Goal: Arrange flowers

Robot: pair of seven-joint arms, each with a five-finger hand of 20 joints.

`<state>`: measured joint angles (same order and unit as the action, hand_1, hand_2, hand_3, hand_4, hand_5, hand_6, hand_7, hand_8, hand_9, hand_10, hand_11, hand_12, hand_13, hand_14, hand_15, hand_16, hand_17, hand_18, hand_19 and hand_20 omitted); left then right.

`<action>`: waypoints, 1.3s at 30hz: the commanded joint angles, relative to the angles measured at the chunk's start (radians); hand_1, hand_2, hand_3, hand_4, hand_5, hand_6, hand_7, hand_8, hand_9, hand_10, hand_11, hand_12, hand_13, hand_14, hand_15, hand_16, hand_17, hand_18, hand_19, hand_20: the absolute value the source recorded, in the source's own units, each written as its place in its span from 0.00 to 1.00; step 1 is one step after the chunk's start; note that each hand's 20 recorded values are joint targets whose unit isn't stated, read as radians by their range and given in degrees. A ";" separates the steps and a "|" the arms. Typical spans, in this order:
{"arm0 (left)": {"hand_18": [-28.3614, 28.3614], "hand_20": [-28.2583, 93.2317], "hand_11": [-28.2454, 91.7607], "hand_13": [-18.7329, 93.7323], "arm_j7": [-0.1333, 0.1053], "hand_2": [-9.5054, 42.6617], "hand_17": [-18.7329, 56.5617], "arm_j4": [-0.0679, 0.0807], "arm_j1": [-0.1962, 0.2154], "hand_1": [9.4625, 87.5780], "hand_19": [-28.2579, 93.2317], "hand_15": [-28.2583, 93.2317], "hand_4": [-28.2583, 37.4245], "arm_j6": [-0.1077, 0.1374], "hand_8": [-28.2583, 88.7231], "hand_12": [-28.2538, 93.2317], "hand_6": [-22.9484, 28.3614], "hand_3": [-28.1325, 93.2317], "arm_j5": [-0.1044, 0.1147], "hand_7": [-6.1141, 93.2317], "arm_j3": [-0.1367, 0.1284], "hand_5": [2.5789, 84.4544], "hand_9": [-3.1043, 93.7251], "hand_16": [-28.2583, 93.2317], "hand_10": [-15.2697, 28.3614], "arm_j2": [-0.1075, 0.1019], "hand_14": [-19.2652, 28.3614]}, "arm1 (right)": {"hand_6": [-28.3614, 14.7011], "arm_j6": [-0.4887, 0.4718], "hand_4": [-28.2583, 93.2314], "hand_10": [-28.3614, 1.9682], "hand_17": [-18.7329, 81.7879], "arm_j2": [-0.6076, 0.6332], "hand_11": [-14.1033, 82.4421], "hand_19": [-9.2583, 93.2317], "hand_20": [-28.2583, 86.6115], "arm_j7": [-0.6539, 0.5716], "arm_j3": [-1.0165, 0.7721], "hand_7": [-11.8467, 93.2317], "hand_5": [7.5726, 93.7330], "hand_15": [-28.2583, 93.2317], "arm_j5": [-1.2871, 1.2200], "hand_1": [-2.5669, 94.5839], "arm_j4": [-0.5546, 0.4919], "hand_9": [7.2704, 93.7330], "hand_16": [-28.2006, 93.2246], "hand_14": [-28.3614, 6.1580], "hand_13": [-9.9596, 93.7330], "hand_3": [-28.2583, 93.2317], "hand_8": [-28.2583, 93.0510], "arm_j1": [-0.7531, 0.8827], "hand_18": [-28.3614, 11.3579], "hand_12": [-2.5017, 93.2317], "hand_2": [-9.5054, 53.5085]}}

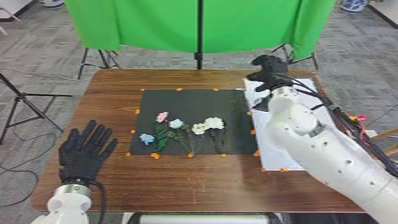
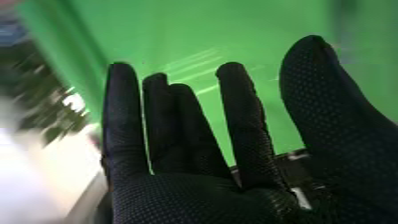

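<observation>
**Cut-off arms, a covered sheet and blurry leaves**

In the head view, the left arm (image 1: 68, 202) is cut off by the edge at seven o'clock, and the right arm (image 1: 311, 135) at about four to five o'clock. Part of the white sheet (image 1: 273, 152) is covered by the right arm. The green cloth (image 1: 133, 25) is cut off at twelve o'clock, and a black stand (image 1: 44, 95) at nine o'clock. The thin stems (image 1: 187, 145) are too small to be told apart well. The right hand (image 1: 269, 68) is too small and dark for its fingers to be made out there. In the right wrist view, the right hand (image 2: 204, 200) is cut off at its base, and the cloth and a leafy patch (image 2: 40, 95) are blurred.
</observation>
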<state>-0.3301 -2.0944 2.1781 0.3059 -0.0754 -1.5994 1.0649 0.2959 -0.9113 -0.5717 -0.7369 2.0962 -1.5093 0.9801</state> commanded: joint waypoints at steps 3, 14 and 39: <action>0.72 0.34 0.42 0.41 -0.011 0.49 0.19 0.015 0.031 0.19 0.47 0.52 0.00 -0.068 0.14 0.30 0.53 0.83 -0.015 0.24 0.002 0.48 0.41 0.18 0.64 0.010 0.67 | 0.58 -0.202 0.02 0.30 0.33 0.043 0.25 0.57 0.35 -0.014 -0.003 0.30 0.50 0.54 0.014 0.39 0.190 0.35 0.30 0.25 0.30 0.91 0.12 -0.115 0.22 0.16 0.00; 0.72 0.34 0.41 0.41 -0.020 0.53 0.19 0.012 0.034 0.17 0.46 0.51 0.00 -0.078 0.14 0.31 0.53 0.81 0.003 0.23 -0.004 0.48 0.41 0.19 0.64 0.009 0.67 | 0.67 -0.482 0.03 0.32 0.35 0.020 0.23 0.55 0.35 -0.029 -0.106 0.31 0.56 0.52 0.014 0.39 0.234 0.30 0.30 0.26 0.29 0.90 0.12 -0.042 0.16 0.15 0.13; 0.72 0.34 0.41 0.41 0.021 0.44 0.19 0.024 0.030 0.24 0.46 0.50 0.00 -0.099 0.14 0.31 0.53 0.82 -0.034 0.23 -0.026 0.47 0.40 0.19 0.64 0.007 0.67 | 0.71 -0.692 0.02 0.27 0.53 0.056 0.27 0.67 0.44 -0.035 -0.229 0.29 0.61 0.64 -0.124 0.44 0.089 0.33 0.33 0.33 0.38 0.87 0.13 0.147 0.26 0.20 0.14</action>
<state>-0.3231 -2.0825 2.1958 0.2095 -0.1074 -1.6278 1.0684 -0.2673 -0.8839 -0.5817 -0.9098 2.0985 -1.3576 1.0104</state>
